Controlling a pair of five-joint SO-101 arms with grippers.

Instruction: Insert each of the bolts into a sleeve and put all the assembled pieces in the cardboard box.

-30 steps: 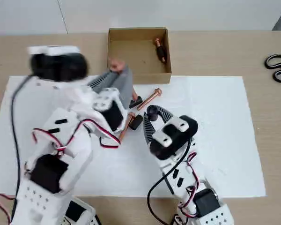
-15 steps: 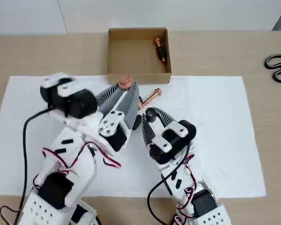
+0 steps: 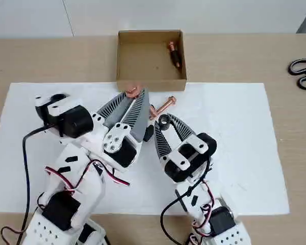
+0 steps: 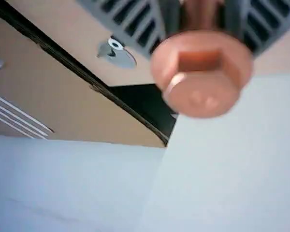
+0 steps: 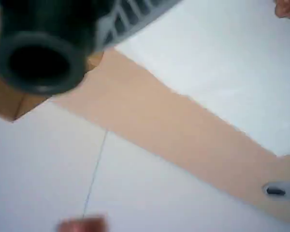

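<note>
The box (image 3: 151, 83) stands behind the paper sheet (image 3: 234, 143), an assembled piece (image 3: 174, 54) in its right side. Before it on the sheet lies a loose bolt (image 3: 164, 104), right of the left gripper (image 3: 134, 96) with its held bolt (image 4: 200, 72) and behind the right gripper (image 3: 165, 123) with its sleeve (image 5: 36, 60). Scissors (image 3: 303, 73) lie far right.

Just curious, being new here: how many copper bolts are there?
3. One bolt in the cardboard box, a second bolt in the left arm's fingers, a third bolt on the white paper. Others may hide under the arms.
</note>
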